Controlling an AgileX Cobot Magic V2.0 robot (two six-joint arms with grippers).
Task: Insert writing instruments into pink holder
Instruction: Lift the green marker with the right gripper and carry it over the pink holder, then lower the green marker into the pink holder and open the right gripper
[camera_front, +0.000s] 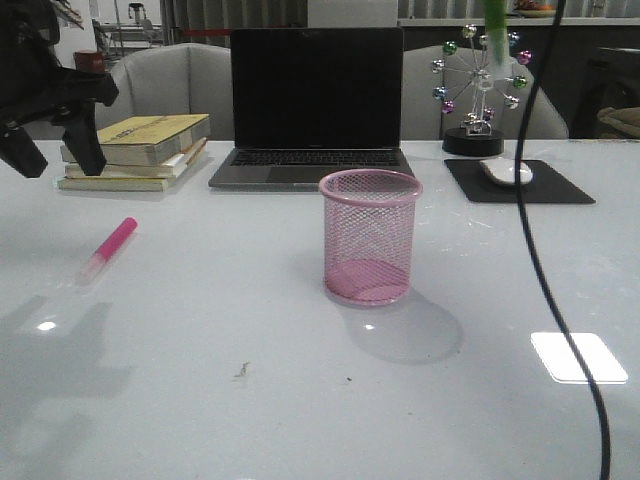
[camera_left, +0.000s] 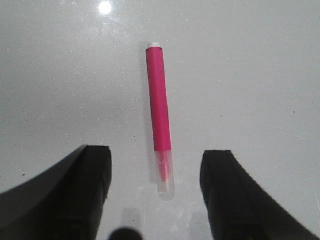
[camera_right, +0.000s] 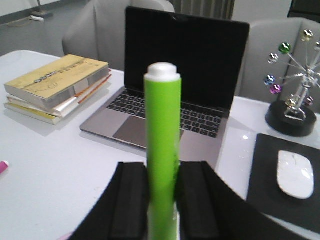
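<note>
My right gripper (camera_right: 162, 210) is clamped on the green marker (camera_right: 162, 150), held upright. My left gripper (camera_left: 157, 195) hangs spread wide above the pink marker (camera_front: 110, 247) lying on the table (camera_front: 200, 380), left of the empty holder (camera_front: 369, 236).

White glossy table (camera_front: 200, 400), several items resting directly on it.
Held a pink mesh holder (camera_front: 369, 236) upright near the centre, empty. Carried a pink marker (camera_front: 109, 247) lying flat well to the holder's left, pale clear end toward the near edge. Supported an open laptop (camera_front: 315, 105) at the back, dark screen, just behind the holder. Bore a stack of books (camera_front: 135, 152) at back left beside the laptop. Had a black mouse pad (camera_front: 560, 188) at back right, white mouse on it, and a ferris-wheel ornament (camera_front: 477, 95) on a black base just behind the pad. Showed bright light reflections and small dark specks near the front.
</note>
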